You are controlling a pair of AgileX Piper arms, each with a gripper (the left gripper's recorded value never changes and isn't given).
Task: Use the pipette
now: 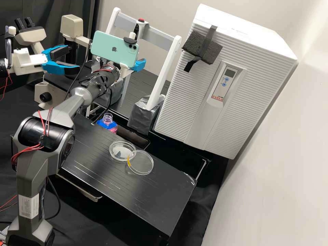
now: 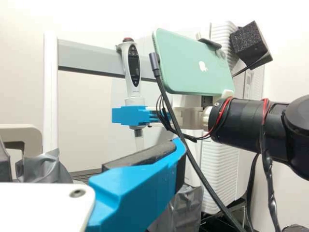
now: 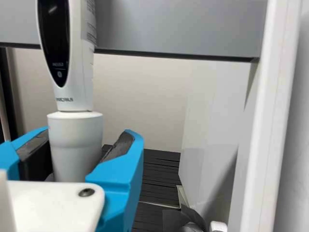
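Pipette (image 3: 65,53): white, with a dark front panel and a red top button. It hangs upright from the grey crossbar of the pipette stand (image 1: 164,65) at the back of the bench.
My right gripper (image 3: 75,145): clenched on the pipette's white collar just below the dark panel, one blue finger on each side.
My left gripper (image 1: 73,58): released, fingers spread with nothing between them. It is held in the air well to the side of the stand and pointed toward the pipette.
Smartphone (image 1: 114,48): mint green, clamped on top of my right wrist with a dark cable running off it.
Stand base: two white uprights, the nearer foot wrapped in grey tape (image 1: 145,112).
Surface: a black ribbed board (image 1: 136,194) raised over black cloth, marked with a few pale scratches.
Petri dishes (image 1: 122,150): two clear round halves side by side near the middle of the board, their rims meeting, with a small yellow fleck where they meet.
Bottle (image 1: 108,123): clear, holding pink liquid, at the board's far edge between the dishes and the stand.
Microscope (image 1: 34,34): beige, at the bench's far left corner behind my left gripper.
White cabinet (image 1: 222,85): ribbed, with a small control panel, standing beside the stand. A black foam block (image 1: 201,48) is strapped to its upper front.
Room: a plain pale wall runs behind the stand and along the side past the cabinet.
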